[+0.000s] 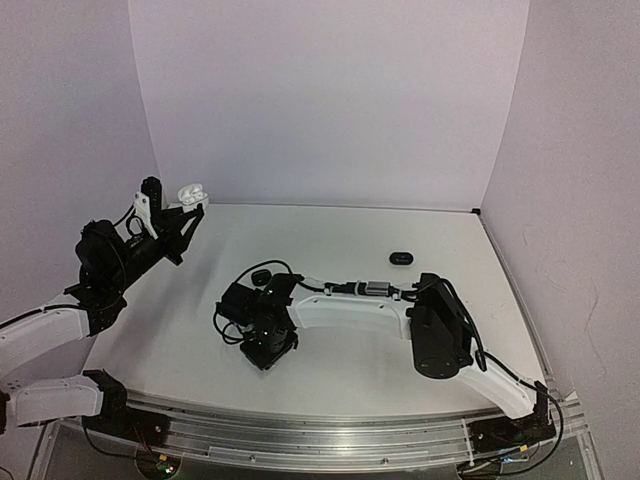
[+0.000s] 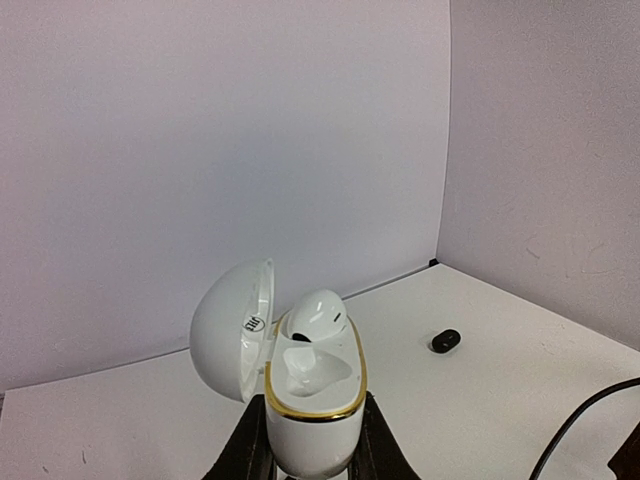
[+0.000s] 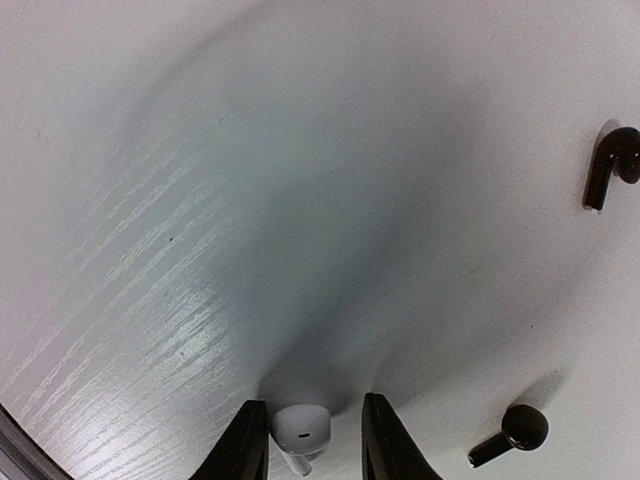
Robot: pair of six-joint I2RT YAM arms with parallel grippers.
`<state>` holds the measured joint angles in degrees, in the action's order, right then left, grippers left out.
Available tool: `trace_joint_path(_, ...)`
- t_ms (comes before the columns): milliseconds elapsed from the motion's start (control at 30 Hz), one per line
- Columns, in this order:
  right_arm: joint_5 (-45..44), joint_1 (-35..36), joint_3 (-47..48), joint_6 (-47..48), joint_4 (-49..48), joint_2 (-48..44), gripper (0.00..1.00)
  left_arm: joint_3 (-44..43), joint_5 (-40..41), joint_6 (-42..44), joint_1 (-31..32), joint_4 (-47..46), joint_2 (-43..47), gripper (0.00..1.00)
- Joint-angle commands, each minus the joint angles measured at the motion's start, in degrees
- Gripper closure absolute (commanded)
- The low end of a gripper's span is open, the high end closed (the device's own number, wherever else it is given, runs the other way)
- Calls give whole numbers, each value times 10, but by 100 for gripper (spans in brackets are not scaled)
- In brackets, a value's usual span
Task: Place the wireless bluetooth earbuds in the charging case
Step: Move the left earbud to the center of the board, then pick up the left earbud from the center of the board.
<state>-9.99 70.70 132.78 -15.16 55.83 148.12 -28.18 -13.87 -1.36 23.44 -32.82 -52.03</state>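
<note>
Right wrist view: where does the white earbud (image 3: 300,432) lie against your right jaws?

On the desk (image 3: 200,250), between them. They stand spread, with a gap showing on one side of it.

And your left jaws?

Pinching the white charging case (image 2: 312,400), held up off the desk with its lid open and a second white earbud (image 2: 315,315) seated inside.

Anything else by your right jaws?

One black earbud (image 3: 512,435) lies near them, and a second black earbud (image 3: 610,165) well apart.

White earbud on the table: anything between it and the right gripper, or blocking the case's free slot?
Nothing visible. The white earbud lies between the open jaws of the right gripper; two black earbuds lie aside. The case has its lid open, free slot bare.
</note>
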Motion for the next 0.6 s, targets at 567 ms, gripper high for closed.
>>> trace_joint_path(567, 19, 5, 22, 26, 24, 30, 88, -29, -10, 7, -3, -9, 5, 100)
